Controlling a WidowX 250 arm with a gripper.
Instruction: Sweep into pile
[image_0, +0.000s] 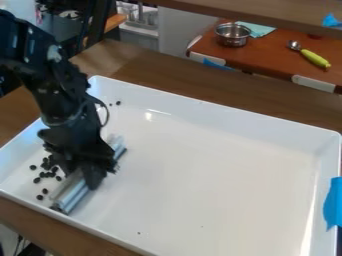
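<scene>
The black gripper (92, 175) hangs low over the left part of the white tray (220, 170), around the middle of a long silvery-grey bar (75, 195). The bar lies slanted on the tray floor, from the lower left up to the right, and the gripper covers its middle. Small black pieces (47, 174) are scattered to the left of the bar, several of them close together beside the gripper. Two more dark bits (118, 103) are near the tray's upper left corner, and tiny specks lie near its front. How the fingertips stand against the bar is hard to make out.
Raised white walls surround the tray, with blue tape (332, 202) on its right edge. Behind, on a reddish-brown surface, are a metal pot (233, 34), a teal cloth (257, 29) and a spoon with a green handle (314, 58). A wooden beam crosses the top right.
</scene>
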